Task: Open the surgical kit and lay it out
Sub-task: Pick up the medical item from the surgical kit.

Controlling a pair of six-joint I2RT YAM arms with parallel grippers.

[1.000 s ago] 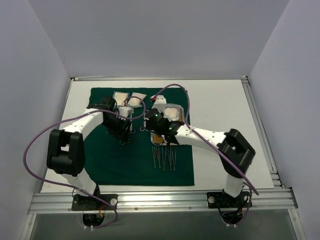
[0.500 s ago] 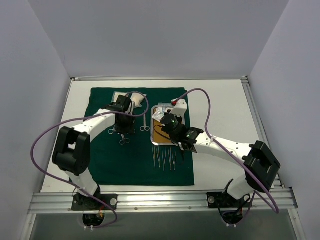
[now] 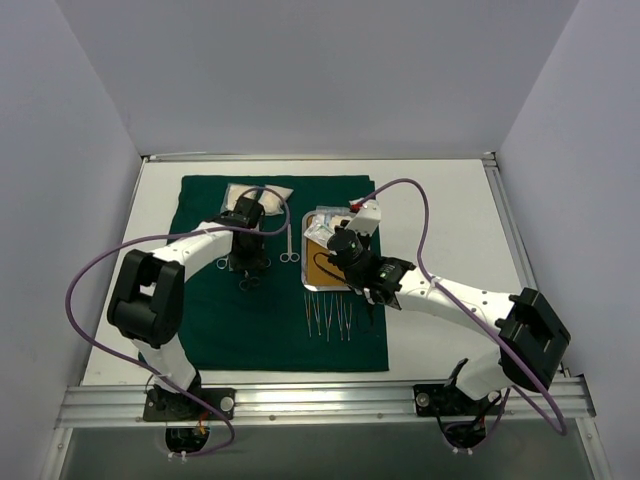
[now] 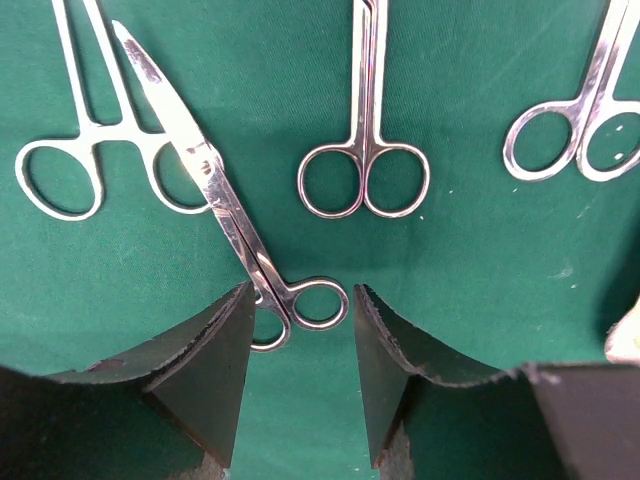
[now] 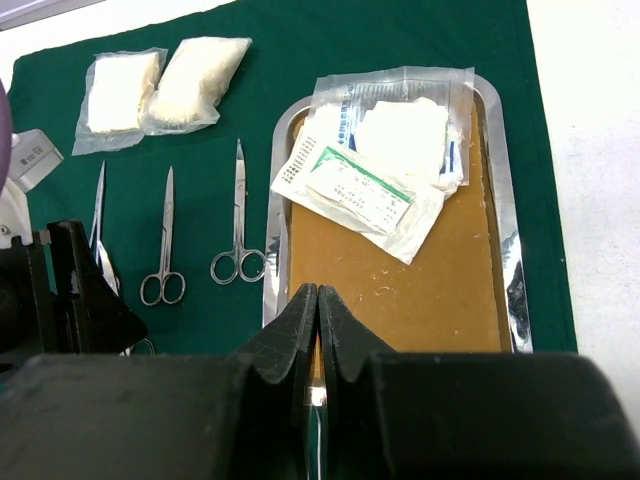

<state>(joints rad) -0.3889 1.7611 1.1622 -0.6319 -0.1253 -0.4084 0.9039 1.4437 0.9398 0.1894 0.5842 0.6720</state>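
The dark green cloth [image 3: 250, 330] lies spread on the table. The steel tray [image 3: 305, 250] sits on its right part and holds clear packets [image 5: 385, 160]. Three ring-handled clamps [image 4: 365, 120] lie in a row, and a slanted pair of scissors lies across the leftmost one. My left gripper [image 4: 302, 300] is open and low over the cloth, with the scissors' rings between its fingers. My right gripper [image 5: 317, 292] is shut and empty above the tray's near left corner. Several tweezers [image 3: 328, 318] lie in a row near the tray.
Two white gauze pads in clear packets [image 5: 165, 85] lie at the cloth's far edge. The left gripper's dark body [image 5: 80, 290] shows at the left of the right wrist view. White table [image 3: 450, 230] lies to the right of the cloth, and grey walls enclose the sides.
My left gripper has turned and come down over the scissors. My right arm has shifted right and drawn back toward the tray's near end.
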